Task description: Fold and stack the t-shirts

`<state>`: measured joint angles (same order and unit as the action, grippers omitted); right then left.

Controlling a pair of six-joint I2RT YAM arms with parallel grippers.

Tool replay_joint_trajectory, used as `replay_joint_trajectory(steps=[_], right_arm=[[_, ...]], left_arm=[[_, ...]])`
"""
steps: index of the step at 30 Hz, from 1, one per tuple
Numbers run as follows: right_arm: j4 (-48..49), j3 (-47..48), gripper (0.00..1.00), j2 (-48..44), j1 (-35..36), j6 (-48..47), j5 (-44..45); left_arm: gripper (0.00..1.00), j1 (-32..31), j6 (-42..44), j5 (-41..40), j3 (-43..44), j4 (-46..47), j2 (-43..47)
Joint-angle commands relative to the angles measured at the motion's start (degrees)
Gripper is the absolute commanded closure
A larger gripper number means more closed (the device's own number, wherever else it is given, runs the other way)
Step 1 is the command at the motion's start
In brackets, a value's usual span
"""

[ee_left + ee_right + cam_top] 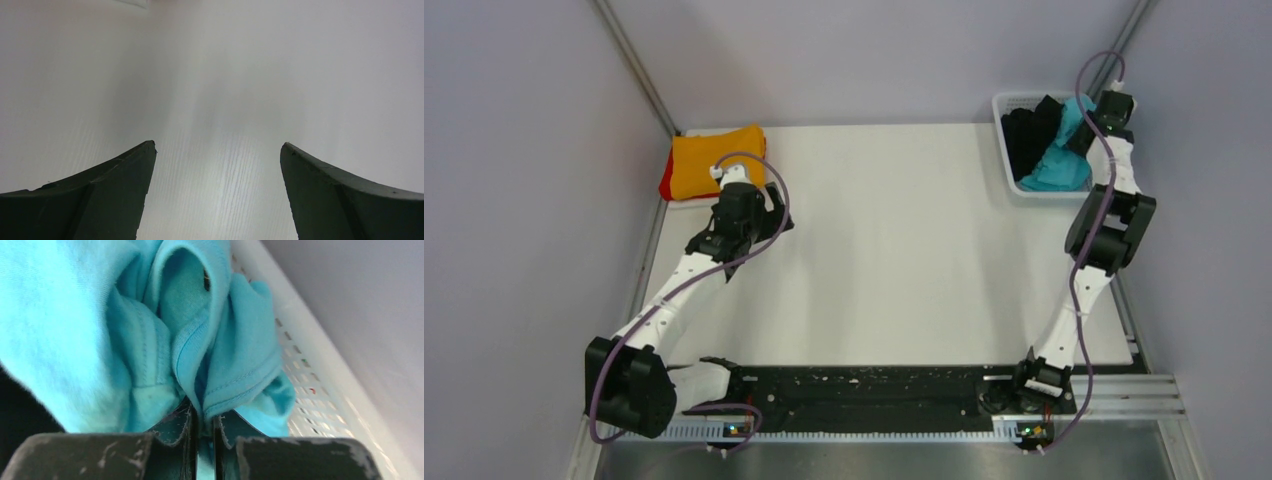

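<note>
Right tool [202, 427] is clamped on a fold of the turquoise t-shirt [100, 315], maybe its collar, down in the mesh basket [310, 370], ready to lift out. Left tool [217, 150] hangs spread open over the surface [225, 75].

The turquoise shirt [90, 325] was plain, its stitching the same colour. The black shirt [1027, 135], orange shirt [716, 160] and red shirt [667, 186] were plain too. The basket [310, 367] was white, patterned with small holes. The table [904, 250] was white. The arms [692, 272] were white and black, their cables [776, 215] purple.
</note>
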<state>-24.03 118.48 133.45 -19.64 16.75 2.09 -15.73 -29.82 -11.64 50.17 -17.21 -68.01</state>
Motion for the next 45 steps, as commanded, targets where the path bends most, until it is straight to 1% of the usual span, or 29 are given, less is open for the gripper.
replay_joint_trajectory(steps=[1,4,7,11,13,16,17,18,21,24,26,30,35,39,42,44,45], right_arm=[[2.3,0.3,1.00,-15.0,-0.1,-3.0,5.7],[3.4,-0.4,1.00,-22.2,0.0,-5.0,8.8],[5.9,-1.1,1.00,-27.7,0.0,-6.7,10.0],[9.9,-0.2,1.00,-32.5,0.0,-8.1,10.7],[11.9,0.5,1.00,-34.4,0.0,-7.5,9.5],[15.2,2.0,1.00,-36.7,0.0,-4.9,4.3],[15.0,3.6,1.00,-36.8,0.0,-3.0,2.0],[14.0,6.1,1.00,-36.5,0.1,-1.2,-0.8],[9.6,13.7,1.00,-34.8,1.5,4.3,-13.0],[7.1,16.1,1.00,-34.5,7.4,4.1,-22.7],[5.6,15.3,1.00,-35.3,13.0,1.5,-24.7],[3.3,11.4,1.00,-36.8,24.3,-4.5,-24.6],[-6.3,4.7,1.00,-38.1,35.6,-13.1,-18.1],[-9.5,-3.3,1.00,-40.1,42.3,-20.9,-12.2],[-9.8,-6.2,1.00,-40.4,46.2,-22.3,-4.7],[-9.4,-7.4,1.00,-40.4,47.6,-22.2,-4.5],[-9.1,-8.3,1.00,-40.0,48.1,-21.6,-6.0]], left_arm=[[0.01,0.3,0.7,-0.7,2.4,1.8,1.7],[0.01,0.3,0.6,-0.1,2.3,2.5,2.1],[0.01,0.3,0.6,0.6,2.0,3.5,2.4],[0.01,0.3,0.5,1.7,1.6,4.4,2.7],[0.01,0.3,0.4,1.8,1.5,4.4,2.9],[0.01,0.3,0.4,1.7,1.0,4.8,3.5],[0.01,0.3,0.4,1.7,0.8,5.1,3.7],[0.01,0.3,0.5,1.7,0.5,5.4,3.9],[0.01,0.3,0.5,1.6,-0.2,6.2,4.4],[0.01,0.3,0.3,1.1,-0.6,6.2,4.9],[0.01,0.3,0.2,0.5,-0.8,5.7,5.5],[0.01,0.3,-0.2,-1.2,-0.4,3.3,6.9],[0.01,0.3,-1.3,-3.8,-0.7,0.3,10.1],[0.01,0.3,-2.2,-6.6,-0.4,-3.4,12.8],[0.01,0.3,-3.1,-7.9,-0.1,-6.1,14.6],[0.01,0.3,-3.7,-8.1,-0.6,-6.4,15.6],[0.01,0.3,-4.0,-8.0,-1.0,-6.3,16.1]])
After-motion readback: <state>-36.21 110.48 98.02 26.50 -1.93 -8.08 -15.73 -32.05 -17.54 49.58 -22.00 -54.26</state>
